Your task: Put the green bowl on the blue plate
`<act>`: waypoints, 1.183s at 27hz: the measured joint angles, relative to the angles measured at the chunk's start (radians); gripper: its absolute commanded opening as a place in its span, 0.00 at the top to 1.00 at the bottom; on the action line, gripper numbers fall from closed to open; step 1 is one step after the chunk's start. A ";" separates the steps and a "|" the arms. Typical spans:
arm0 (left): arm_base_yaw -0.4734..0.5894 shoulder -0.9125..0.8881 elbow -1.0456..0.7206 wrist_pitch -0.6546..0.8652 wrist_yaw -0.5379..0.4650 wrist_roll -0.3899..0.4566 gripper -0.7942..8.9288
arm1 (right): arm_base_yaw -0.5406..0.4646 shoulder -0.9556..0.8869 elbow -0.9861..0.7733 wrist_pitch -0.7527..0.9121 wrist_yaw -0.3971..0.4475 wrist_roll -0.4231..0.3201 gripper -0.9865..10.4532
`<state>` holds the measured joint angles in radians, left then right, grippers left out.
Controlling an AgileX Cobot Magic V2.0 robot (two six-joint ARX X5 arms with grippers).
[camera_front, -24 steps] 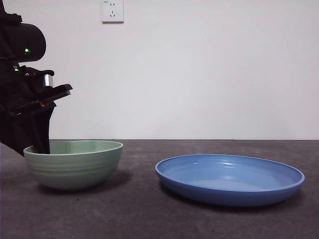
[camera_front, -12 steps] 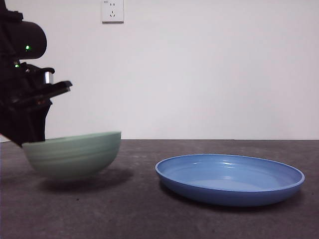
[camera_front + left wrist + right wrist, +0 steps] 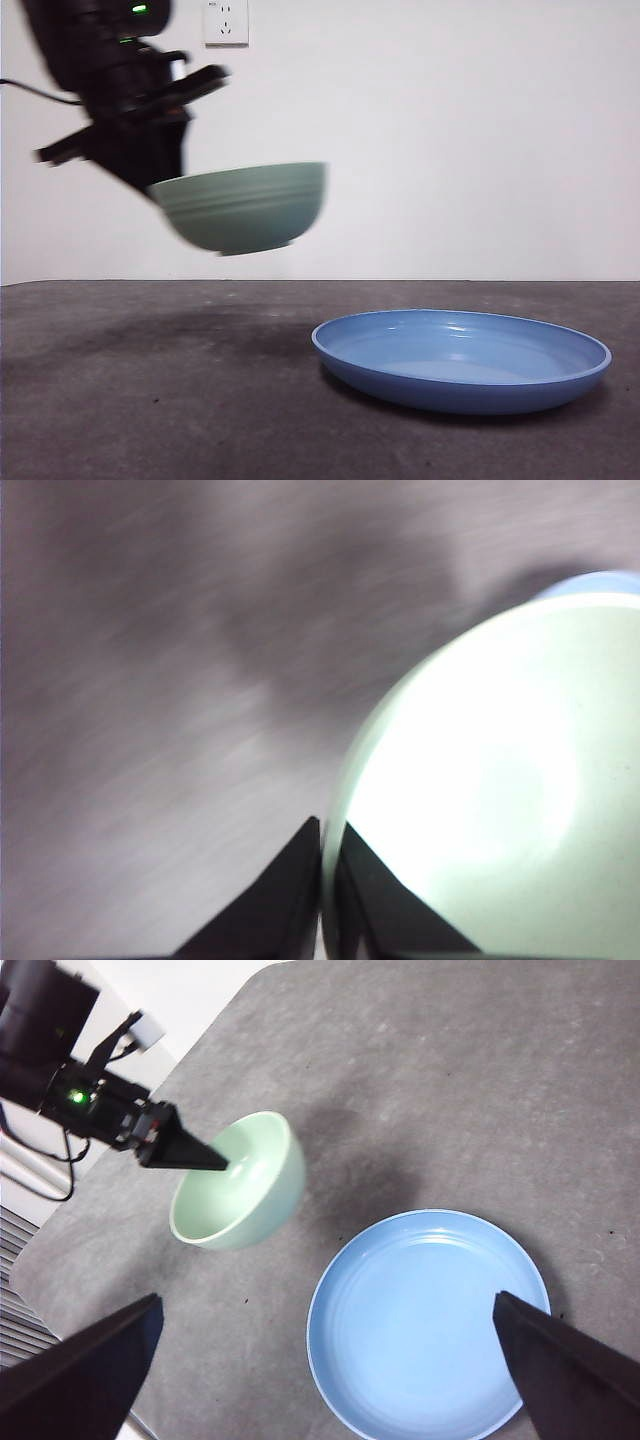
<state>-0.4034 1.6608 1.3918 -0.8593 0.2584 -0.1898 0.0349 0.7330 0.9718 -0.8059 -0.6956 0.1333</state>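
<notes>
My left gripper (image 3: 165, 185) is shut on the rim of the green bowl (image 3: 245, 207) and holds it tilted in the air, well above the table and left of the blue plate (image 3: 460, 360). In the left wrist view the jaws (image 3: 325, 855) pinch the bowl's rim (image 3: 480, 780), one jaw inside and one outside. The right wrist view shows the held bowl (image 3: 240, 1180), the left gripper (image 3: 215, 1163) on its rim, and the blue plate (image 3: 430, 1320) lying bare on the table. My right gripper (image 3: 330, 1360) is open and empty, high above the plate.
The dark grey table (image 3: 200, 400) runs to a white wall with a socket (image 3: 225, 20). The table's rounded edge (image 3: 60, 1210) shows in the right wrist view.
The left gripper has lifted the green bowl off the table, up and to the right toward the plate. The plate has not moved.
</notes>
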 measured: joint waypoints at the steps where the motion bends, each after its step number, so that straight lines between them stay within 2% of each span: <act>1: -0.023 0.024 0.031 -0.006 0.000 -0.006 0.91 | 0.000 0.000 0.000 0.000 0.000 0.000 0.38; 15: -0.296 0.403 0.402 -0.088 0.000 -0.030 0.91 | 0.000 0.000 0.000 0.000 0.015 -0.001 0.38; 17: -0.312 0.443 0.439 -0.104 -0.011 -0.028 0.91 | 0.000 0.000 0.000 0.000 0.015 -0.002 0.38; 20: -0.319 0.457 0.445 -0.119 -0.077 -0.019 0.91 | 0.000 0.000 0.000 0.000 0.015 -0.002 0.38; 32: -0.339 0.478 0.447 -0.088 -0.080 0.043 0.91 | 0.000 0.000 0.000 0.000 0.015 -0.002 0.38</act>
<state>-0.7425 2.1384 1.8389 -0.9474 0.1787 -0.1463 0.0349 0.7330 0.9714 -0.8059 -0.6807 0.1314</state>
